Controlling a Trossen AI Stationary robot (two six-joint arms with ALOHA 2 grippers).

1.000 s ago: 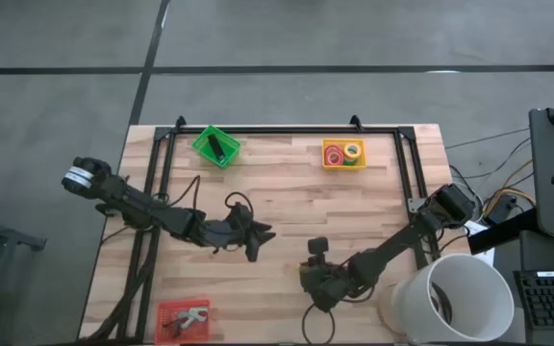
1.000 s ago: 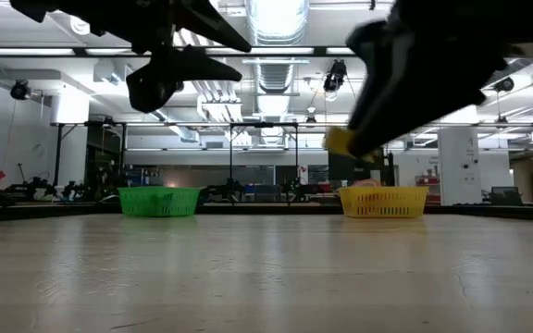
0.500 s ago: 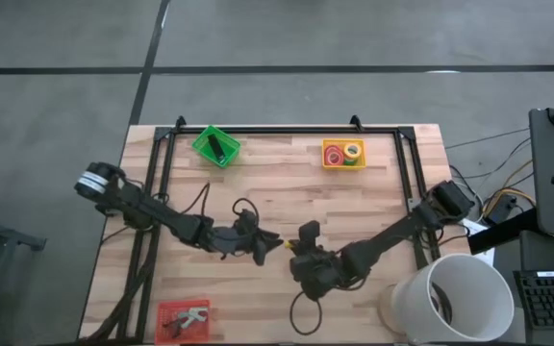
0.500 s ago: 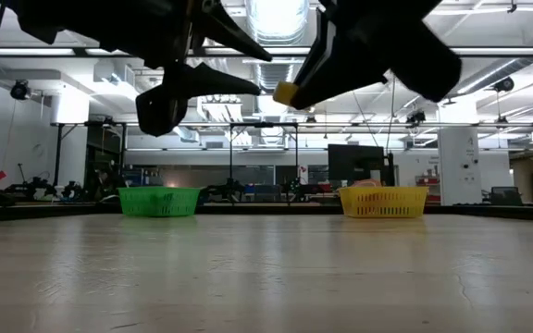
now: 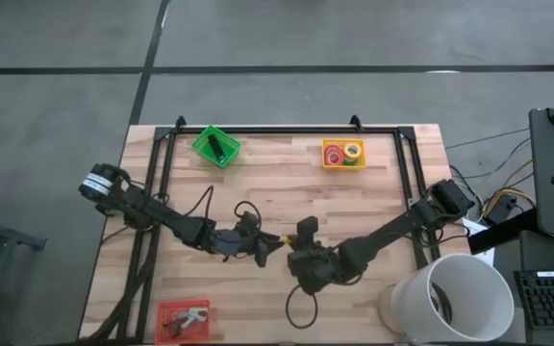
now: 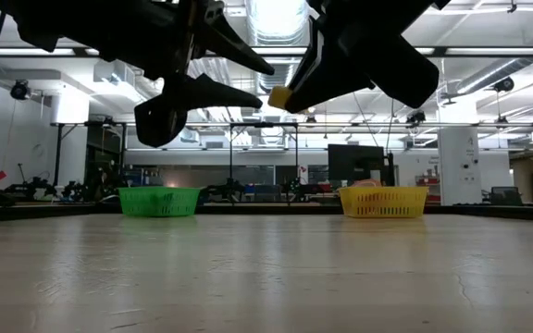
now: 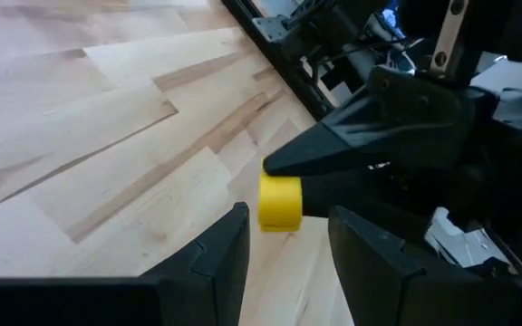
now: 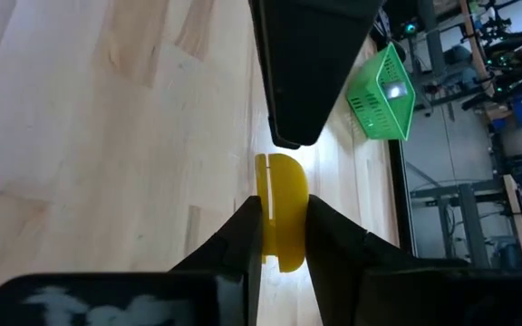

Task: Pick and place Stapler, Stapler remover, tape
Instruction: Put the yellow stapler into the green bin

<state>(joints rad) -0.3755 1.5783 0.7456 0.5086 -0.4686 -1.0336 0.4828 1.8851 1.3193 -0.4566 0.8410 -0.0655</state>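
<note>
Right pincer (image 8: 282, 237) clamps a round yellow tape roll (image 8: 281, 210) (smooth-edged); left pincer (image 7: 284, 243) apart.

Wooden table (image 5: 373, 207), green basket (image 5: 216, 146), yellow basket (image 5: 342, 154), red basket (image 5: 182, 318) (near edge)

Task objects at mid-table and in their baskets

A yellow tape roll (image 8: 281, 224) hangs edge-on above the bare wood near the centre of the high view, pinched across its flat faces. The stapler (image 5: 217, 146), a small black bar, lies in the green basket (image 5: 203, 140) at upper left; further coloured tape rolls (image 5: 343, 152) lie in the yellow basket (image 5: 342, 165) at upper right; the stapler remover (image 5: 192, 316) lies in the red basket (image 5: 168, 309) at lower left.
</note>
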